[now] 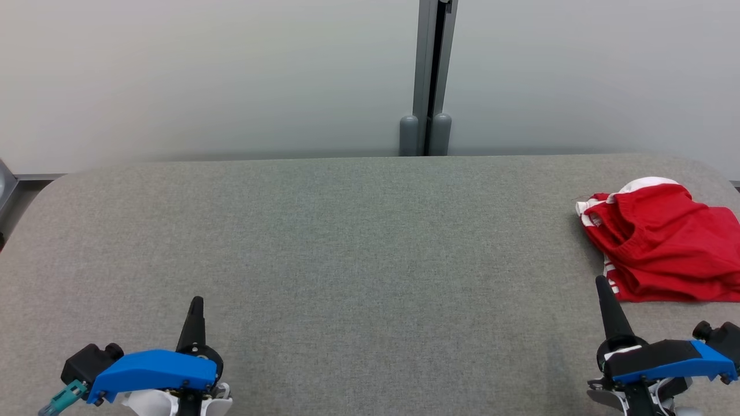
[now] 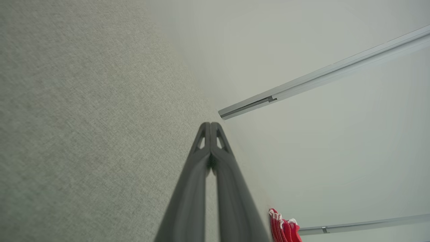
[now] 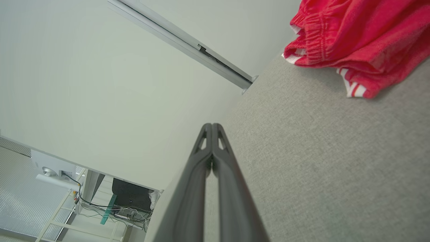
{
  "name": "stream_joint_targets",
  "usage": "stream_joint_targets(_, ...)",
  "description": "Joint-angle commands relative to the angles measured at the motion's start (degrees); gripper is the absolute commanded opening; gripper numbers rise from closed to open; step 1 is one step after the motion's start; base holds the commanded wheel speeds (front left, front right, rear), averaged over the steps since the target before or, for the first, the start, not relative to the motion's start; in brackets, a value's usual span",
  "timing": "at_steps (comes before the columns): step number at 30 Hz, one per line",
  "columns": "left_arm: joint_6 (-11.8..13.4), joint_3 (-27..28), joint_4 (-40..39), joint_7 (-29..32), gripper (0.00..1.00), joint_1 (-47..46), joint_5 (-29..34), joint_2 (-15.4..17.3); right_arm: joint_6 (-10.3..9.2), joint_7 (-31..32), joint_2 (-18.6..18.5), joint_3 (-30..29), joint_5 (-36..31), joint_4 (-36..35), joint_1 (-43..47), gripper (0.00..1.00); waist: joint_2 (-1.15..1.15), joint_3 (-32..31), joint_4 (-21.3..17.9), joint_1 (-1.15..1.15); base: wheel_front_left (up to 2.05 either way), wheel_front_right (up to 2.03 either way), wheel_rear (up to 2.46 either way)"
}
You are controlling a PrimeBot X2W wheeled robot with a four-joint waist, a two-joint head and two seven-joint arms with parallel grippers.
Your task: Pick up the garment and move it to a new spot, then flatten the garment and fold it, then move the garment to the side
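One red garment lies on one grey worktop. There are two hands, the left hand and the right hand, each with two dark fingers. Behind the worktop stands one grey post with two rounded feet.

Grey felt table before pale panelled wall.
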Motion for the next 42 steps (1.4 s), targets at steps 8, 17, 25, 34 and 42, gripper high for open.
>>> stream_joint_targets(8, -1.39, 2.27, -1.4, 1.46, 0.0, -1.57, -4.35, -0.31, 0.02, 1.3, -0.43, -0.6, 5.78, -1.35, -0.22, 0.0, 0.0, 0.07, -0.15, 0.0, 0.0, 0.0, 0.0)
stream_joint_targets(17, -2.34, 4.01, -1.96, 2.78, 0.0, -1.61, -8.13, -0.77, 0.02, 2.43, -0.46, -0.91, 10.73, -1.82, -0.18, 0.0, 0.0, 0.14, -0.31, 0.0, 0.0, 0.0, 0.0)
stream_joint_targets(25, -3.04, 5.36, -2.4, 3.74, 0.0, -1.63, -10.91, -1.04, 0.02, 3.15, -0.49, -1.15, 14.37, -2.14, -0.15, 0.0, 0.0, 0.2, -0.44, 0.0, 0.0, 0.0, 0.0)
stream_joint_targets(34, -3.9, 6.87, -2.95, 4.87, 0.0, -1.43, -14.26, -1.35, 0.02, 4.13, -0.51, -1.44, 18.77, -2.56, -0.11, 0.0, 0.0, 0.28, -0.61, 0.0, 0.0, 0.0, 0.0)
stream_joint_targets(42, -4.64, 8.02, -3.34, 5.79, 0.0, -1.45, -16.96, -1.69, 0.02, 4.99, -0.53, -1.69, 22.39, -2.92, -0.07, 0.0, 0.0, 0.34, -0.75, 0.0, 0.0, 0.0, 0.0)
